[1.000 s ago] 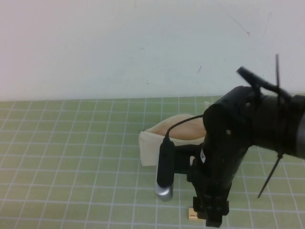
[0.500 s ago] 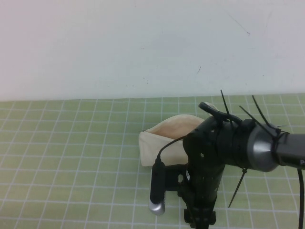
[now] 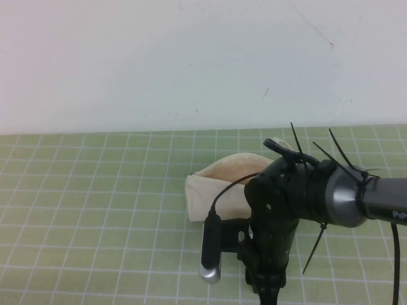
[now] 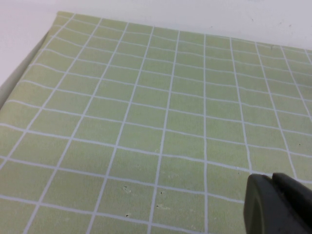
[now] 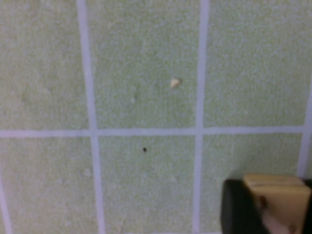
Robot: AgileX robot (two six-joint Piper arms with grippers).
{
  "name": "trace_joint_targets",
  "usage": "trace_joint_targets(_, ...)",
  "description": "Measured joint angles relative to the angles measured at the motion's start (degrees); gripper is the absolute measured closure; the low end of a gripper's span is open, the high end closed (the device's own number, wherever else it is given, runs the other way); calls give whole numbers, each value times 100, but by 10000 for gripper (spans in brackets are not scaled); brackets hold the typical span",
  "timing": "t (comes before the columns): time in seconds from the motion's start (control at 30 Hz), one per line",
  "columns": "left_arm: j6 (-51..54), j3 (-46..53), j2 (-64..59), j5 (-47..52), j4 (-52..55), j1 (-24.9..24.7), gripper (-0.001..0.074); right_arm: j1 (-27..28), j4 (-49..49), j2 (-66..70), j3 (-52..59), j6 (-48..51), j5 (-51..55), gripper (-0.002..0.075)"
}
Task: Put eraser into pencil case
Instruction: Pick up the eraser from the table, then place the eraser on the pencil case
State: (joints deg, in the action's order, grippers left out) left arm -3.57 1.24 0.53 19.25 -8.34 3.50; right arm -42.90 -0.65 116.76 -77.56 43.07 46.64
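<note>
The pencil case [image 3: 216, 184] is a cream-white pouch lying on the green grid mat, its mouth open and showing the peach lining. My right arm stands in front of it and hides its right part. My right gripper [image 3: 267, 295] points down at the mat near the bottom edge of the high view. In the right wrist view the right gripper [image 5: 273, 207] is shut on the tan-yellow eraser [image 5: 275, 192], just above the mat. The eraser is hidden in the high view. My left gripper [image 4: 278, 202] shows only in the left wrist view, shut and empty, above bare mat.
The green grid mat [image 3: 95, 210] runs to a white wall at the back. Its left edge [image 4: 29, 63] shows in the left wrist view. A dark cylinder with a silver tip [image 3: 210, 251] hangs beside the right arm.
My right arm has swung left and lower over the mat. The eraser that lay beside the gripper one second ago is now between its fingers and hidden in the high view.
</note>
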Motion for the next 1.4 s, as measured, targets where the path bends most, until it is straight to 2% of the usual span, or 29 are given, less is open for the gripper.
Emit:
trace_joint_targets(0.03, 0, 0, 0, 0, 0, 0, 738, 12, 0, 0, 0, 0, 31, 519)
trace_joint_targets(0.27, 0, 0, 0, 0, 0, 0, 738, 21, 0, -297, -163, -239, 688, 517)
trace_joint_targets(0.5, 0, 0, 0, 0, 0, 0, 738, 21, -90, -1016, -1066, -1074, 1000, 517)
trace_joint_targets(0.67, 0, 0, 0, 0, 0, 0, 738, 79, -618, -1123, -1760, -1982, 599, 517)
trace_joint_targets(0.87, 0, 0, 0, 0, 0, 0, 738, 467, -845, -855, -1898, -2650, -283, 517)
trace_joint_targets(1.2, 0, 0, 0, 0, 0, 0, 738, 649, -899, -111, -1898, -2789, -586, 515)
trace_joint_targets(1.27, 0, 0, 0, 0, 0, 0, 738, 649, -899, -58, -1898, -2879, -687, 483)
trace_joint_targets(1.4, 0, 0, 0, 0, 0, 0, 738, 649, -899, -55, -1898, -3047, -713, 368)
